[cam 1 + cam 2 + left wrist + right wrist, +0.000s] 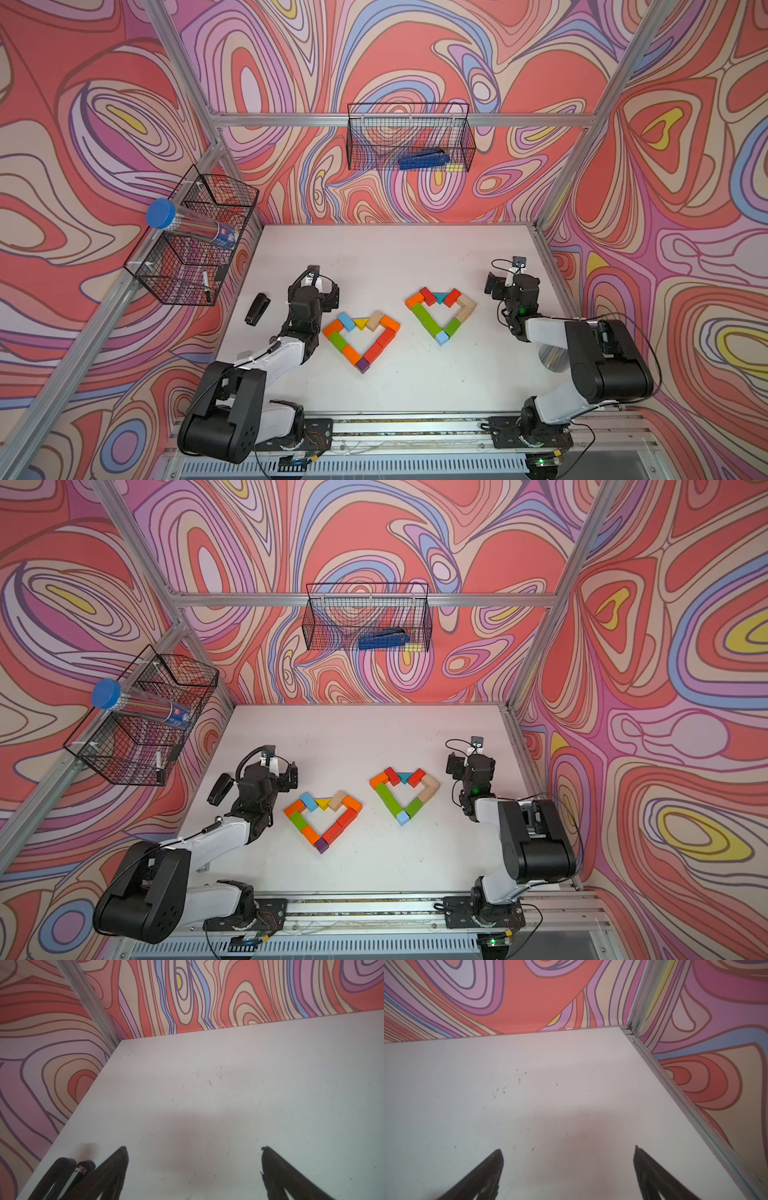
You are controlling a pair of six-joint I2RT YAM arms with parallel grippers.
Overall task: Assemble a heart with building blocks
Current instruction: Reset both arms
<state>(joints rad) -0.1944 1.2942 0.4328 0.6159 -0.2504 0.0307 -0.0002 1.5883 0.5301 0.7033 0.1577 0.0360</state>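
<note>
The building blocks lie on the white table [374, 257] as two hollow heart outlines, seen in both top views. The left heart [390, 323] [352, 802] has orange, red, green, light blue, yellow and plain wood pieces, with a purple cube [363, 365] at its tip. The right heart [428, 318] [388, 798] ends in a light blue cube [441, 337]. My left gripper [328, 293] [194, 1148] hovers open just left of the left heart, holding nothing. Right of the other heart, my right gripper [494, 284] [568, 1148] is open and holds nothing. Neither wrist view shows any block.
A black stapler [257, 309] [62, 1176] lies left of the left arm. A wire basket [195, 249] on the left wall holds a blue-capped tube [161, 212]. A second basket [409, 137] on the back wall holds a blue stapler [424, 159]. Patterned walls enclose three sides.
</note>
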